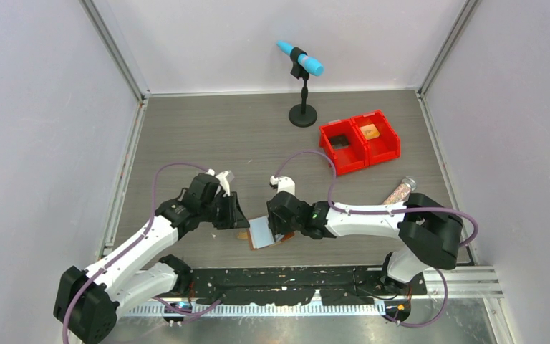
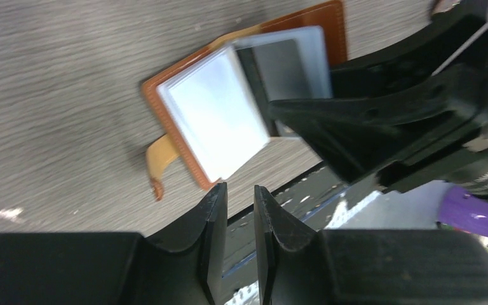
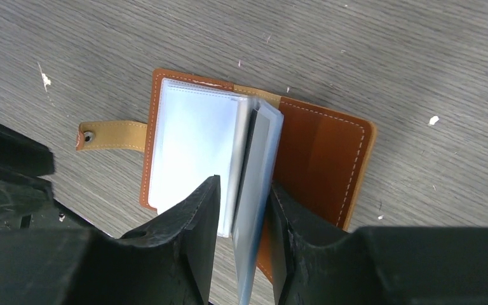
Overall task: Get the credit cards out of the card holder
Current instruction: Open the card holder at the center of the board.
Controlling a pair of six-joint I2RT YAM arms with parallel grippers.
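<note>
The brown leather card holder [image 1: 261,233] lies open near the table's front edge, pale blue-grey panels facing up [image 3: 190,140] and tab [image 3: 111,135] pointing left. A bunch of its clear inner sleeves [image 3: 257,159] stands upright between the fingers of my right gripper [image 3: 244,187], which is still part open around them. Part of the right brown cover [image 3: 318,152] shows beside that bunch. My left gripper [image 2: 238,190] hovers just off the holder's near corner [image 2: 216,114], its jaws a narrow gap apart with nothing between them. No loose card is visible.
Two joined red bins [image 1: 358,140] sit at the back right, one holding an orange item. A blue microphone on a black stand [image 1: 302,72] is at the back centre. A clear tube [image 1: 399,190] lies by the right arm. The black base rail [image 1: 293,276] borders the front.
</note>
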